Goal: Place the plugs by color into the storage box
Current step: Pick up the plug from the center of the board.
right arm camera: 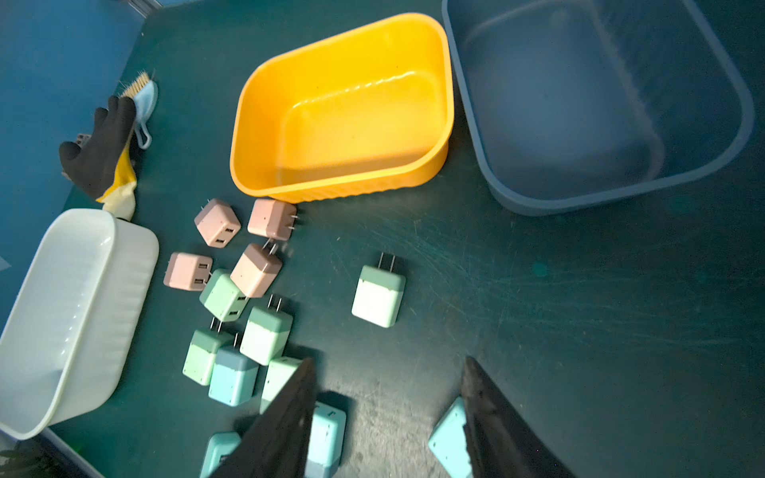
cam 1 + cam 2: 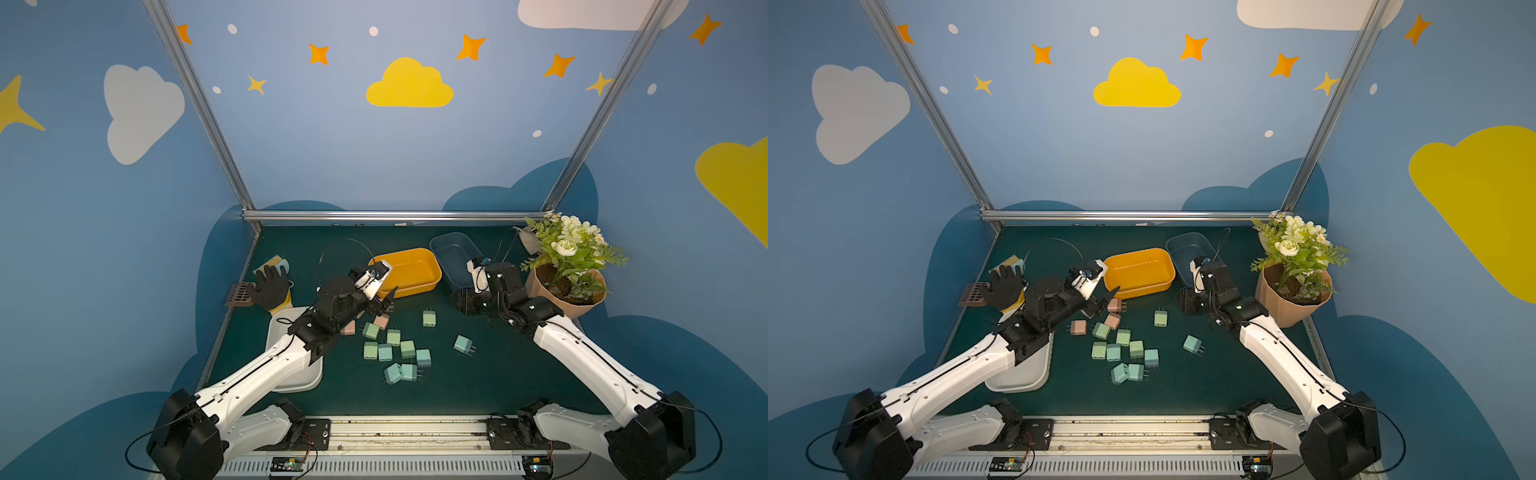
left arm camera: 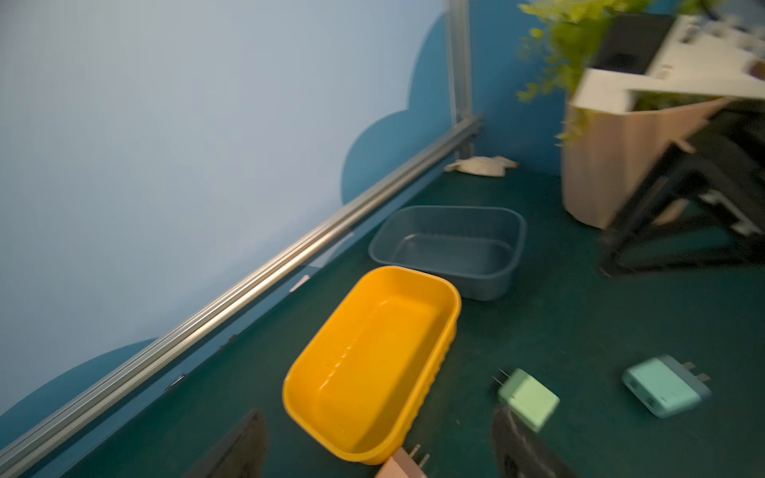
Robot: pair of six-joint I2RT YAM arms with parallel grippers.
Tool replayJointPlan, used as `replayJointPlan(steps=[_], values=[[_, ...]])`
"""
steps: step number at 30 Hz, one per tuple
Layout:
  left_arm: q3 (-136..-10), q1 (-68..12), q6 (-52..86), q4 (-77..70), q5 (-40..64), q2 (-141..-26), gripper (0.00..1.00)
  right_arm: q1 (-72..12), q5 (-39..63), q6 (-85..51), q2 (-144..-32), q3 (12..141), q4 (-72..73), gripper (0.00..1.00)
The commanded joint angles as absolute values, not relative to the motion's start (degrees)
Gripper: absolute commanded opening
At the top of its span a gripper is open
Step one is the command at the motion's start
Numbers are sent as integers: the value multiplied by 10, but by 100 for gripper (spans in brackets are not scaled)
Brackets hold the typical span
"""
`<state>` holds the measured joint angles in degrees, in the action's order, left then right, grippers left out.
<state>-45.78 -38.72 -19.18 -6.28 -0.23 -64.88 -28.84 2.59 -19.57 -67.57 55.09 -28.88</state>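
In both top views the plugs (image 2: 393, 336) lie loose on the green desk (image 2: 498, 374). They form a tight cluster in the middle, pink ones at its far-left edge, ringed by the white box (image 2: 293, 384), the yellow box (image 2: 415, 288) and the blue box (image 2: 451, 253). The left pincer (image 2: 1106, 300) hangs over a pink plug (image 2: 1115, 305) just in front of the yellow box. The right pincer (image 2: 460, 301) sits beside the blue box, well apart from the cluster. In the left wrist view the left pincer (image 3: 379, 414) is spread wide and empty. The pink plug (image 3: 403, 465) shows between its fingers at the frame edge, prongs toward the yellow box; contact cannot be told. In the right wrist view the right pincer (image 1: 388, 361) is parted with bare desk only in the middle of the gap. A teal plug (image 1: 449, 438) shows just inside each finger, and all three boxes look empty. The plugs look light, hard and smooth, so one pinched on a rounded corner would probably twist or skate. The safer hold is across two flat opposite sides, clear of the prongs. In the packed cluster, neighbours would likely get nudged.
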Motion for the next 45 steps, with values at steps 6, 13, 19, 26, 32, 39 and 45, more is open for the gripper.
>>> replayJointPlan(steps=[6,13,19,26,32,39,45], values=[[-522,-462,-438,213,172,-704,88,-316,-14,-157,-720,608,-405,54],[-413,-461,-489,16,195,-725,89,-319,-8,-213,-764,585,-333,44],[-407,-465,-480,5,207,-775,87,-340,8,-213,-842,641,-366,45],[-418,-524,-509,38,170,-805,87,-353,20,-226,-914,672,-386,56],[-448,-555,-550,143,80,-810,85,-355,21,-248,-960,695,-406,59],[-466,-535,-517,179,106,-764,84,-364,14,-279,-999,717,-399,60],[-487,-509,-509,250,127,-744,84,-380,3,-280,-1028,736,-400,61]])
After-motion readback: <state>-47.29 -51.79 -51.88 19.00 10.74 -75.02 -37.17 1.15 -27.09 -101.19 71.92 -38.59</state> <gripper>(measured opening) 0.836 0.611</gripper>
